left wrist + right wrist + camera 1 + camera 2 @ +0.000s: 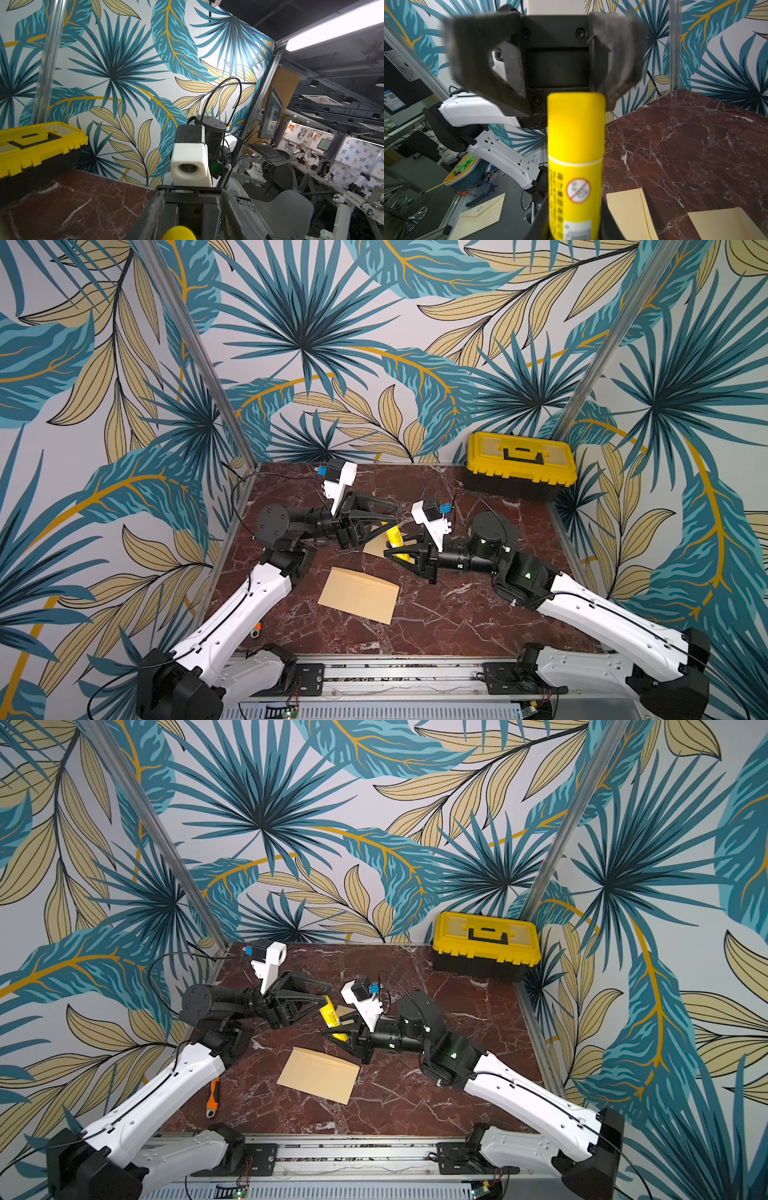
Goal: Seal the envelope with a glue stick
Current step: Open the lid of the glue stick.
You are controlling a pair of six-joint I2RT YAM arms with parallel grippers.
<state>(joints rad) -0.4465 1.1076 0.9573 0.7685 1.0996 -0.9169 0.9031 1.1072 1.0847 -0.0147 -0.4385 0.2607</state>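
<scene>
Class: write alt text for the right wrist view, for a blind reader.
A bright yellow plastic glue stick, gripped low by the right claw, points its cap at the open left claw; tan paper envelopes lie on red marble.

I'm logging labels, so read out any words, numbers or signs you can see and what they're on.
No text can be read.
On the glue stick: red crossed-circle sign; the print beside it and the barcode are too blurred.
The blue notice with a QR code: too small.
</scene>
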